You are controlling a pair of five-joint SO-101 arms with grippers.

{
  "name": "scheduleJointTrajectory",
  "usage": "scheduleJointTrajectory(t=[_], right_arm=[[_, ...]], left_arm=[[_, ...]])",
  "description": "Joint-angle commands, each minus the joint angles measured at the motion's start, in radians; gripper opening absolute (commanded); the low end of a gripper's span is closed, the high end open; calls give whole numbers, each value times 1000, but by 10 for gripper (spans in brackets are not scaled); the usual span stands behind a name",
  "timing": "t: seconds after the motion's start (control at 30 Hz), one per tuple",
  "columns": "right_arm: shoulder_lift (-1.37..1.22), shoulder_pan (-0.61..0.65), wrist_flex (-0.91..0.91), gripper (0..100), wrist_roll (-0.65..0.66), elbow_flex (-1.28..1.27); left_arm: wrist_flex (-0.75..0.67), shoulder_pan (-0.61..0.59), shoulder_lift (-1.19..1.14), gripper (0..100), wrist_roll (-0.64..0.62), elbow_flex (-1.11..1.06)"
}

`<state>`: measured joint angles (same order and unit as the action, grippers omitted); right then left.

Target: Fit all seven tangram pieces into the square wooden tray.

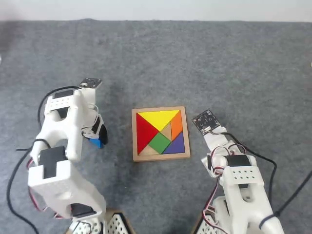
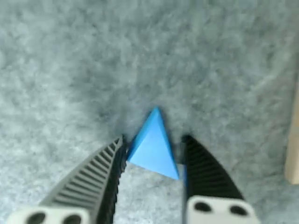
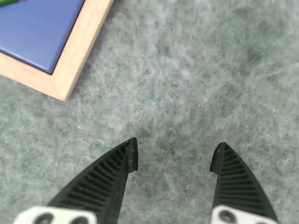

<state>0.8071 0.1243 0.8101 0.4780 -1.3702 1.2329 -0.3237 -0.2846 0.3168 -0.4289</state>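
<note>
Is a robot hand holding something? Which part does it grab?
The left gripper holds the blue triangle, with one finger on each of two opposite edges. The right gripper is open and holds nothing.

Grey mat covers the whole table, edge to edge on the left, right and near sides. Surface is fuzzy and felt-like, with a mottled lighter and darker grey nap; up close the fibres look short and matted. It lies flat, with no folds or seams visible. Soft darker patches of shadow sit on it left of centre. A white strip runs along the far edge of the mat, plain and unmarked, meeting it in a slightly uneven line.
</note>
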Motion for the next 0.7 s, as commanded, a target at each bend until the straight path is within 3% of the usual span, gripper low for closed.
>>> scheduleJointTrajectory(t=[0.0,0.23,0.53,0.67], right_arm=[[27,5,-15,263,12,9],[27,10,-15,263,12,9],[24,31,-15,263,12,8],[24,31,-15,263,12,8]], left_arm=[[-6,-15,-32,98,-20,24],[57,31,-2,98,-43,54],[218,161,333,98,-83,56],[282,279,453,95,-34,50]])
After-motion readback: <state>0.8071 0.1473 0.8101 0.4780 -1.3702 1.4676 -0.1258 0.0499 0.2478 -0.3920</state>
